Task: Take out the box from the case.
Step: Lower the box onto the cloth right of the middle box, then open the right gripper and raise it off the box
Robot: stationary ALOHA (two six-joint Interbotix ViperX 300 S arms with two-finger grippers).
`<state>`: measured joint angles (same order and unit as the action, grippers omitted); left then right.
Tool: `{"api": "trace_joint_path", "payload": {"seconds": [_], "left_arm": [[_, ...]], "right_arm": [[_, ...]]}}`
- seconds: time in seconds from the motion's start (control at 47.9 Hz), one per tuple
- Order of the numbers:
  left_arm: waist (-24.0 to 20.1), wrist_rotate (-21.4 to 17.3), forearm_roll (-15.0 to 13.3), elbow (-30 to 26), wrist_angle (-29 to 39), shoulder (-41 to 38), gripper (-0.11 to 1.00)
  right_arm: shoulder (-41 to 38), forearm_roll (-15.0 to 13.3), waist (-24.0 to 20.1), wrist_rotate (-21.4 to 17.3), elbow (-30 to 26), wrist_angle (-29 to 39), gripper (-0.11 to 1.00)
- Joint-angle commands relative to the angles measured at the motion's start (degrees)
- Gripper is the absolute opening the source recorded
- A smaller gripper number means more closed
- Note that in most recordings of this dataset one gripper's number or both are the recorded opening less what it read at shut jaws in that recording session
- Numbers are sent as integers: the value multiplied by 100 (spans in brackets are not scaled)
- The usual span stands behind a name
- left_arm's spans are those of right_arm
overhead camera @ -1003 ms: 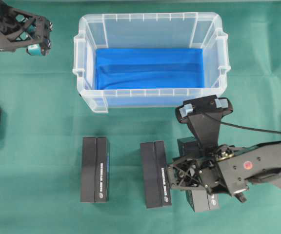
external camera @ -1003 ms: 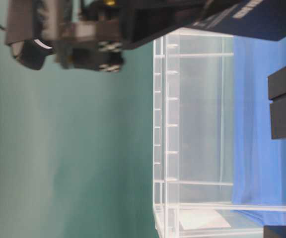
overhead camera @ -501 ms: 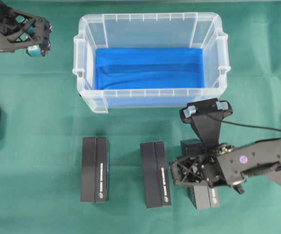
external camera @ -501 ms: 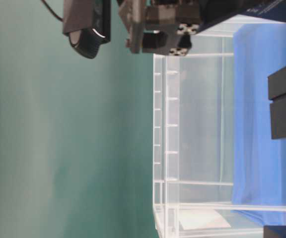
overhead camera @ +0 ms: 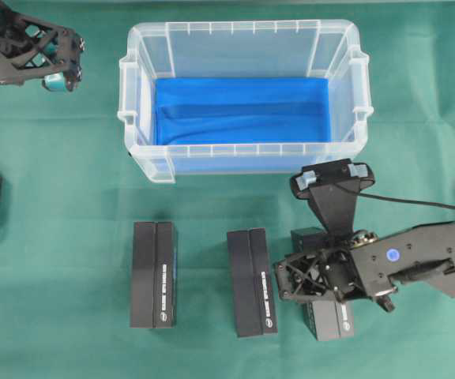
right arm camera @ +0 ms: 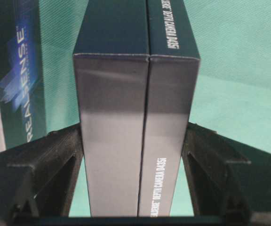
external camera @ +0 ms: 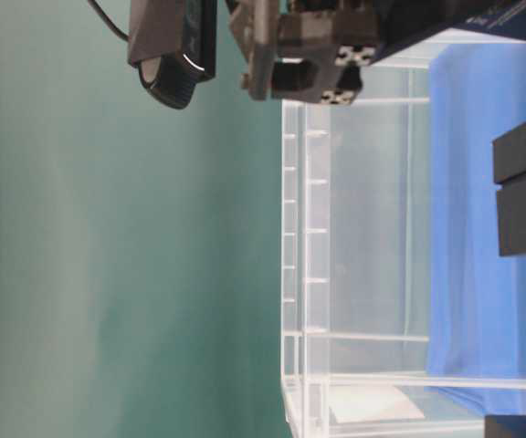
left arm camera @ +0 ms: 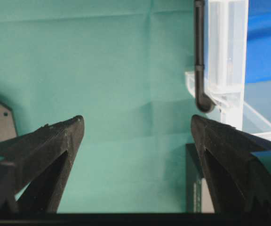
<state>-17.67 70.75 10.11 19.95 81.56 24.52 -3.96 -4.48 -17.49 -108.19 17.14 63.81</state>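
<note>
The case [overhead camera: 243,148] is a clear tub at the back of the green cloth, and only its blue sheet [overhead camera: 242,110] shows inside. In front of it lie three dark boxes: one on the left [overhead camera: 154,274], one in the middle [overhead camera: 252,282], and a right one [overhead camera: 329,320]. My right gripper [overhead camera: 316,276] is over that right box. The right wrist view shows both fingers pressed against the sides of the box [right arm camera: 135,117], so the right gripper [right arm camera: 134,126] is shut on it. My left gripper [overhead camera: 63,63] hangs wide open at the far left, holding nothing [left arm camera: 138,125].
The case's corner and handle [left arm camera: 225,56] are just to the right of the left gripper. The middle box [right arm camera: 18,75] lies close on the left of the held one. The right arm's cable [overhead camera: 417,207] runs off to the right edge.
The right arm shifted slightly with the box between its fingers, mostly in the first half second. The left gripper did not move. The case and the other two boxes stayed put.
</note>
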Motion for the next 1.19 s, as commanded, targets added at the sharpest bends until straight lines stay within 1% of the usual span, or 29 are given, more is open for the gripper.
{"api": "trace_joint_path", "payload": {"seconds": [0.0,0.188,0.313,0.418,0.48,0.564,0.961,1.086,1.17], "left_arm": [[0,-9,18,-53,-9,79,94],[0,-9,18,-62,-9,79,94],[0,-18,18,-53,-9,79,94],[0,-18,18,-62,-18,79,94],[0,-9,18,-62,-26,88,94],[0,-18,18,-62,-26,79,95],[0,-18,18,-62,-35,79,94],[0,-18,18,-62,-26,79,94],[0,-9,18,-62,-26,79,94]], "right_arm": [[123,9,0,18,-70,-35,67],[149,-44,0,9,-62,18,67],[158,-44,0,-26,-88,246,67],[158,-70,0,-26,-141,422,89],[158,-114,0,-35,-176,475,95],[158,-176,0,-35,-193,492,94],[176,-176,0,-26,-334,545,93],[281,-176,0,-26,-475,703,93],[387,-193,26,-26,-598,923,93]]}}
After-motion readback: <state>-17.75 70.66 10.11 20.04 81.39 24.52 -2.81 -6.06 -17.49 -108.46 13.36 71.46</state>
